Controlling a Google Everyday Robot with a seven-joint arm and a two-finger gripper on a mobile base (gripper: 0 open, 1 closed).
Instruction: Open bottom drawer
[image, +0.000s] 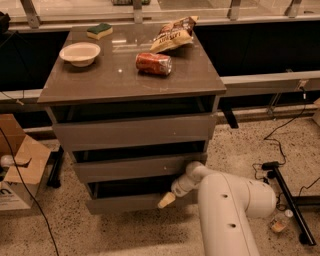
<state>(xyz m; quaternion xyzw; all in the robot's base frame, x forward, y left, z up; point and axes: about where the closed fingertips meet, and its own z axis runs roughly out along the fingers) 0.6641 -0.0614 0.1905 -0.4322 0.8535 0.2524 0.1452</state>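
The grey-brown cabinet (130, 80) has three drawers. The bottom drawer (127, 202) is the lowest, with a plain flat front, and it stands pulled out a little, with a dark gap above its front. My gripper (167, 199) is at the right part of that drawer's top edge, its pale fingertip at the front. My white arm (225, 210) reaches in from the lower right. The middle drawer (135, 167) sits just above the gripper.
On the cabinet top lie a white bowl (80, 53), a green sponge (99, 30), a red can (154, 63) on its side and a chip bag (172, 35). A cardboard box (17, 165) stands at the left. Black cables and a stand (287, 192) lie on the floor at the right.
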